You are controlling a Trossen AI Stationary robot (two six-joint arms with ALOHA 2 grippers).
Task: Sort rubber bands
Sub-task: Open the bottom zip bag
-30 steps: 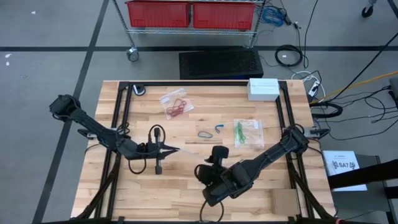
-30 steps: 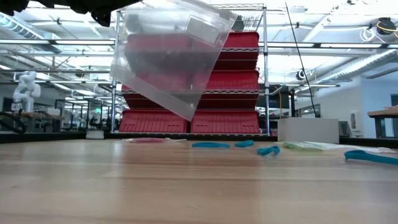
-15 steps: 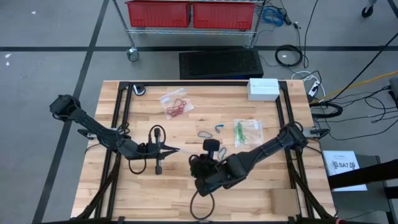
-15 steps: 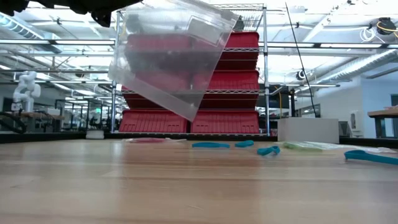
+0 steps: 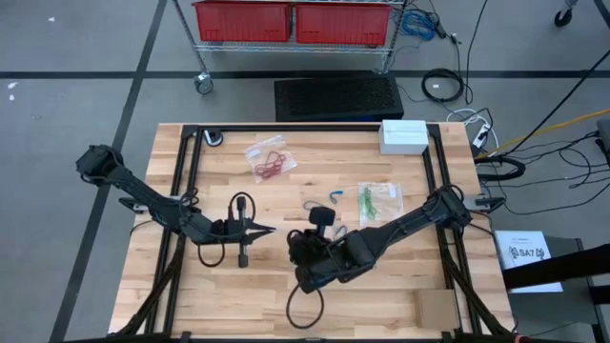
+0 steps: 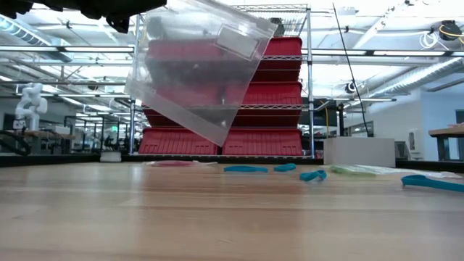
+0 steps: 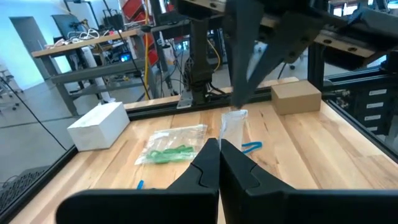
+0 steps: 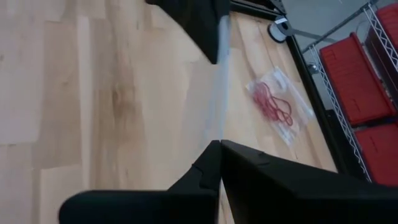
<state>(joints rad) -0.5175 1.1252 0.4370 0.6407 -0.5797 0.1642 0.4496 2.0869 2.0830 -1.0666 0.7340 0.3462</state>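
Your right claw (image 5: 292,251) has slid toward the left claw (image 5: 271,229), both pinched on the clear bag (image 6: 196,69) (held aloft); blue rubber bands (image 5: 324,201) lie just beyond.

Grey floor (image 5: 76,57) with dark lines. Wire rack (image 5: 295,43) holding red bins (image 5: 243,19) stood at 12 o'clock; black mat (image 5: 338,97) below it; cables (image 5: 443,86) at 1 o'clock.

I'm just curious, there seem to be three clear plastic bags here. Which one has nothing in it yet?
The clear bag held up by the left gripper looks empty. The bag of red bands and the bag of green bands lie flat on the table.
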